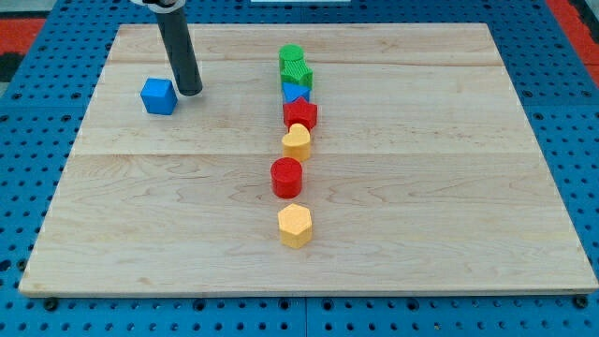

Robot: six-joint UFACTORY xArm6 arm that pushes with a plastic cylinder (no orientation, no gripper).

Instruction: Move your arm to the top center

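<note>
Tip (190, 92) of dark rod, beside blue cube (159, 95)

Board (449, 225): pale wooden top lying on a blue pegboard surface (580, 112).
Blue cube (159, 95): alone near the board's top-left corner, well apart from the other blocks.
Green blocks (295, 65): two, touching each other, near the middle of the top edge; exact shapes unclear.
Blue block (294, 93): just below the green ones, touching them, partly hidden by its neighbours.
Red star (300, 114): touching the blue block's lower side.
Yellow heart (297, 141): just below the red star.
Red cylinder (286, 177): near the board's middle, standing upright.
Yellow hexagonal block (295, 225): lowest of the column, nearest the bottom edge.
</note>
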